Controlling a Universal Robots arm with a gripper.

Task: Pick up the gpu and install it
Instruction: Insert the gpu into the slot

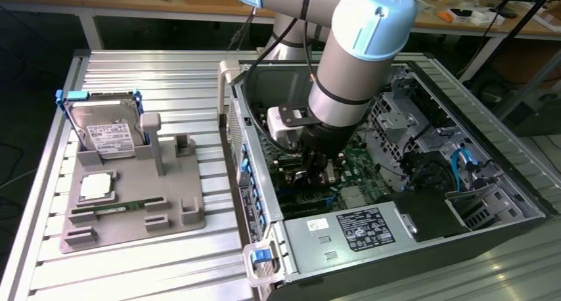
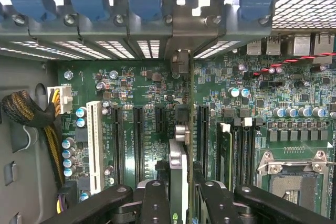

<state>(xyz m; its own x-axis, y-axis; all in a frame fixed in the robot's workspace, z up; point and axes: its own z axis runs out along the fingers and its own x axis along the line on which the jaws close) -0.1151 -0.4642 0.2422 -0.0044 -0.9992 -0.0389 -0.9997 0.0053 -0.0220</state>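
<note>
Gpu (image 2: 177, 174) is clamped edge-on between the two dark fingers (image 2: 155, 203) of the pincer (image 2: 178, 203), so the pincer stands narrow, closed on the thin card. In the wrist view the card hangs straight down over the green motherboard (image 2: 152, 108), its metal end pointing toward the slotted rear wall of the case. In the exterior view the pincer (image 1: 317, 173) is sunk deep inside the open computer case (image 1: 421, 248), just above the board, with the arm (image 1: 351, 58) reaching in from the far side.

Beside the card run several long dark expansion slots (image 2: 139, 140) and one white slot (image 2: 95, 148). Whether the card's lower edge already touches a slot I cannot tell, since the card hides its own contact edge.

To do this step well, the card should, in my judgement, stay parallel to its slot along the whole length, with the bracket lined up to the rear opening, and the push should go straight down without any tilt. A skewed edge would likely jam or ride up on the slot wall.

Farther out, on the exterior view's left, a grey holder tray (image 1: 131, 209) rests on the ribbed metal surface (image 1: 131, 268), carrying a hard drive (image 1: 104, 133) standing upright and a processor (image 1: 96, 186) lying flat.
</note>
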